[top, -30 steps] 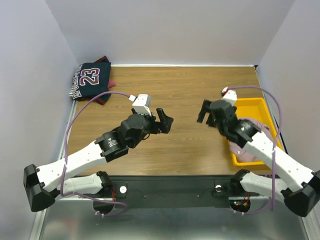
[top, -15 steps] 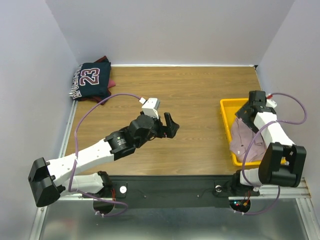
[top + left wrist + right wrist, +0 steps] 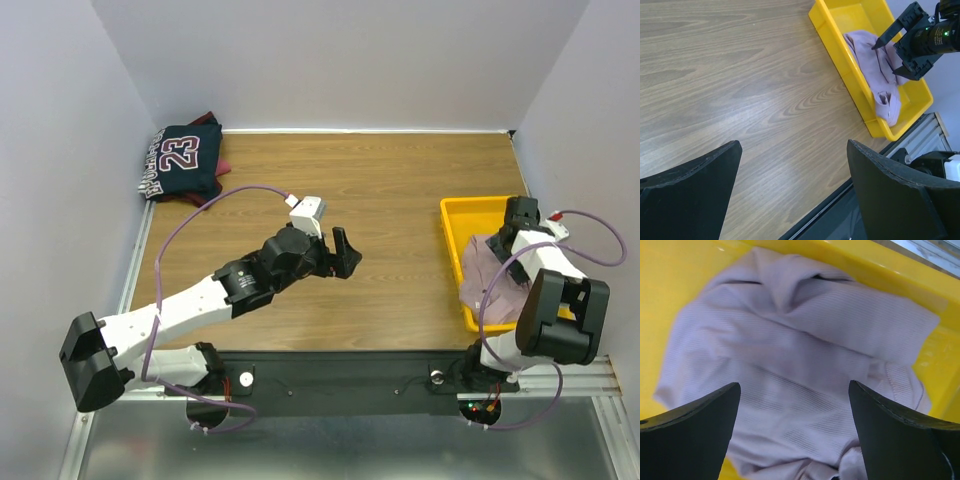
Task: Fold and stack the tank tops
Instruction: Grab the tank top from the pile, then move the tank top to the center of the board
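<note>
Directly beneath right tool (image 3: 792, 387) — pink tank top (image 3: 790, 340).

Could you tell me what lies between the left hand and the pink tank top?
From the left hand, only bare wooden table, then the wall of the yellow tray holding the pink tank top; the left wrist view shows this.

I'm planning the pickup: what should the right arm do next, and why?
Probably lower the right tool and close it on the pink top: its jaws stand open directly above the crumpled top, which lies unfolded in the yellow tray, not yet gripped.
</note>
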`<state>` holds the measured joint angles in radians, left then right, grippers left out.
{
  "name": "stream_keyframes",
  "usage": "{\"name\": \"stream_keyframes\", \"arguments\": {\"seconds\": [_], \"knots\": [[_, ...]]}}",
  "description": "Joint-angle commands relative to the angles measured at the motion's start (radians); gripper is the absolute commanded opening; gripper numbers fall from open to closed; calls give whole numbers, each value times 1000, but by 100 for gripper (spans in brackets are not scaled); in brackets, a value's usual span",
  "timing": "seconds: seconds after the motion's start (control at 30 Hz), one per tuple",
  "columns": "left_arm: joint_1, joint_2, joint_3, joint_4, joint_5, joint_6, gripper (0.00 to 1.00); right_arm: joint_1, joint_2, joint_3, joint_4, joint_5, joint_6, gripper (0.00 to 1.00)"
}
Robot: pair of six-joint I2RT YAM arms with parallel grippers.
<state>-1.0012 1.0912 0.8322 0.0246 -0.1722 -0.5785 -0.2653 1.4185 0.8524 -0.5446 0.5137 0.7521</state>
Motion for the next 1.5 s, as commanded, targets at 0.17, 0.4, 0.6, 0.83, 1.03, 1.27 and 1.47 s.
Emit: {"name": "stream_keyframes", "arguments": {"seconds": [0.17, 0.4, 0.6, 0.83, 1.03, 1.27, 1.47], "knots": [[21, 6, 22, 15, 34, 32, 98, -49, 5, -73, 124, -1, 1, 71], [24, 10, 28, 12, 39, 29, 98, -49, -72, -81, 123, -1, -22, 17], [27, -1, 48, -5, 39, 26, 98, -49, -188, -55, 101, -52, -54, 0], [32, -28, 82, -23, 19, 19, 98, -49, -305, 112, 23, -194, -131, 0], [39, -51, 136, -54, -6, 11, 97, -48, -317, 371, -18, -389, -188, 0], [67, -83, 223, -121, -72, 20, 96, -48, -264, 753, -26, -638, -223, 0], [101, -142, 260, -141, -138, 12, 96, -46, -164, 1065, -9, -855, -140, 1]]}}
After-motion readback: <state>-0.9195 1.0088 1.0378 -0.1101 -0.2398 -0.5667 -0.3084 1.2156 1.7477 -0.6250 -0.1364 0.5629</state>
